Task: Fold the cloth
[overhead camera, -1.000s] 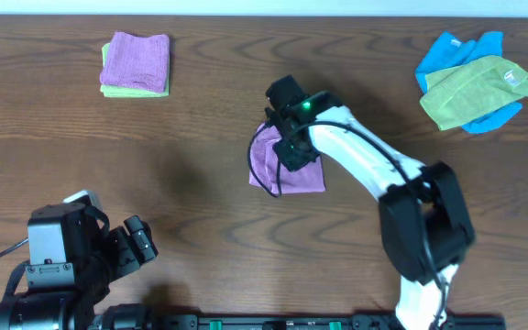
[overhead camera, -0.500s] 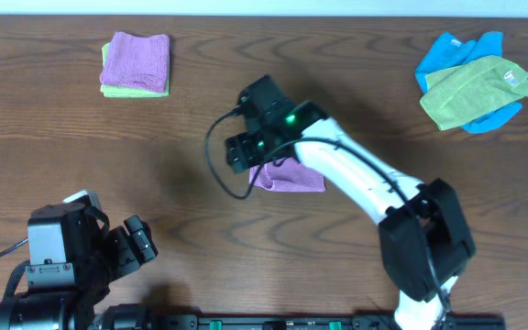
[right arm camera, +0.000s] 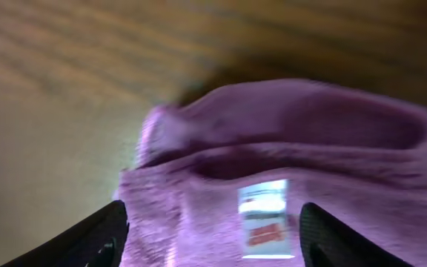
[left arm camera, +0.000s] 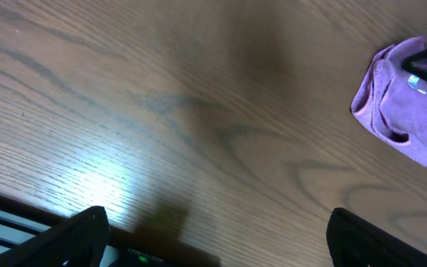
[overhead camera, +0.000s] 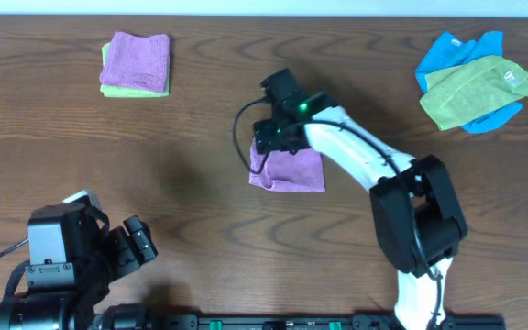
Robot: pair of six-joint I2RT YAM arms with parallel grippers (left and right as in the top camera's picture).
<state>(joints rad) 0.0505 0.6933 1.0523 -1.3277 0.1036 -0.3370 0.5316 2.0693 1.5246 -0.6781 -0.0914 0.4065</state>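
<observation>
One plush, thickly folded violet cloth [overhead camera: 293, 172]

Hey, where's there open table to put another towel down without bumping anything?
Widest bare wood lies between the folded stack and the cloth, down to the left arm. Crowded: mid-table under the right arm, and the blue and green cloths far right.

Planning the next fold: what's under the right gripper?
The cloth, bunched in folds, white tag facing up. Overhead, the right gripper covers its upper-left edge; that part is hidden.
</observation>
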